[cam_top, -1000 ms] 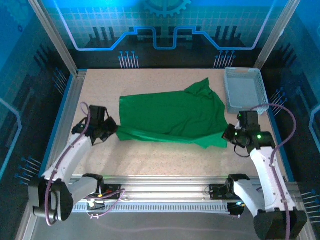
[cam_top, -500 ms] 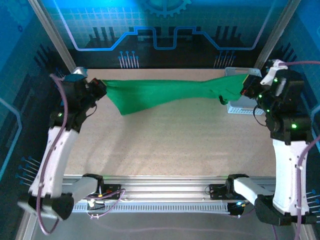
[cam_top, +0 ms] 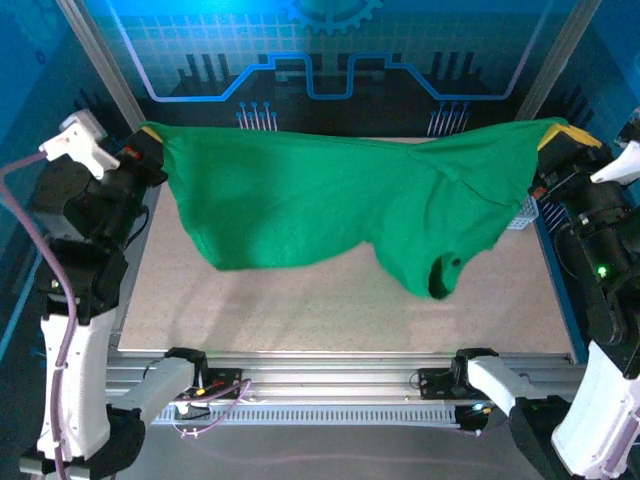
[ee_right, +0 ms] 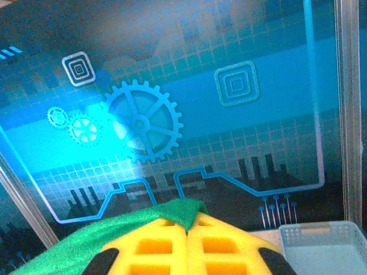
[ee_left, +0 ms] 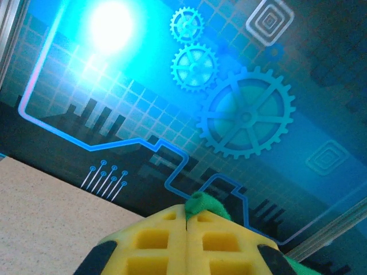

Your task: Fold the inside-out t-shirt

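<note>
My left gripper [cam_top: 148, 152] and right gripper [cam_top: 562, 137] are each clamped tight on a top corner of the t-shirt [cam_top: 330, 205], with green cloth peeking between the yellow waffle-grid pads [ee_left: 155, 238]. The shirt is soft, bright green and rumpled. It hangs spread above the speckled table [cam_top: 300, 310], sagging lowest toward my right. A white mesh basket [ee_right: 321, 246] sits nearby.

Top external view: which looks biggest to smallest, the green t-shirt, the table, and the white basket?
1. The table, though the shirt covers much of it.
2. The green t-shirt, held up nearer the camera, so its rank against the table is unsure.
3. The white basket, mostly hidden behind the shirt.
</note>
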Robot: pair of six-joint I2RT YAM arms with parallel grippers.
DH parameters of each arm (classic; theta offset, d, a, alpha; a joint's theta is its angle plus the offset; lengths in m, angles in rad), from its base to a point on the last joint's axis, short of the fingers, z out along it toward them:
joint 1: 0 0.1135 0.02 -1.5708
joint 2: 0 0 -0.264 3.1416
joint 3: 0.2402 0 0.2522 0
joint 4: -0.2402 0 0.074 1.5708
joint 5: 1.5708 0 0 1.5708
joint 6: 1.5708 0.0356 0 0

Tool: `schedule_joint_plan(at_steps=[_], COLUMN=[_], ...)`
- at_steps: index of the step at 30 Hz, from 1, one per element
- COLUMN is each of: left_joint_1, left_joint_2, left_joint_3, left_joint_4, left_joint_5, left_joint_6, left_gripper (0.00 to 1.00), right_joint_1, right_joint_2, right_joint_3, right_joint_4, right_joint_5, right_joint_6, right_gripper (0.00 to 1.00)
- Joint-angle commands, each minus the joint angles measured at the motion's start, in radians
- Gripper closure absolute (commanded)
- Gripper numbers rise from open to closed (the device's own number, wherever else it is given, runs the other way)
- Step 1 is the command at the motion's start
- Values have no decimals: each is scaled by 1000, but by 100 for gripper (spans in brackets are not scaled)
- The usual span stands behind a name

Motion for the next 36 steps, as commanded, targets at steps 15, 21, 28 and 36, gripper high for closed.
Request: schedule_joint_plan(at_steps=[15,21,28,36], left_joint_1=[58,143,221,220], left_joint_2=[568,777,890,652], left_joint_3=[328,648,858,284], left_joint_4=[-36,-59,-40,223], left_joint_5=[0,142,322,421], left_joint_6=[36,23,5,18], left_gripper=[100,100,100,100], right_joint_1=[-12,-12,-13,41], right_joint_2=[490,705,810,584], right_joint_3=[134,463,656,100], right_joint_4=[238,236,249,319], right_joint_5=[-97,-146,-214,-239], right_joint_6=[-83,-75,-66,-123], right_gripper=[100,100,100,100])
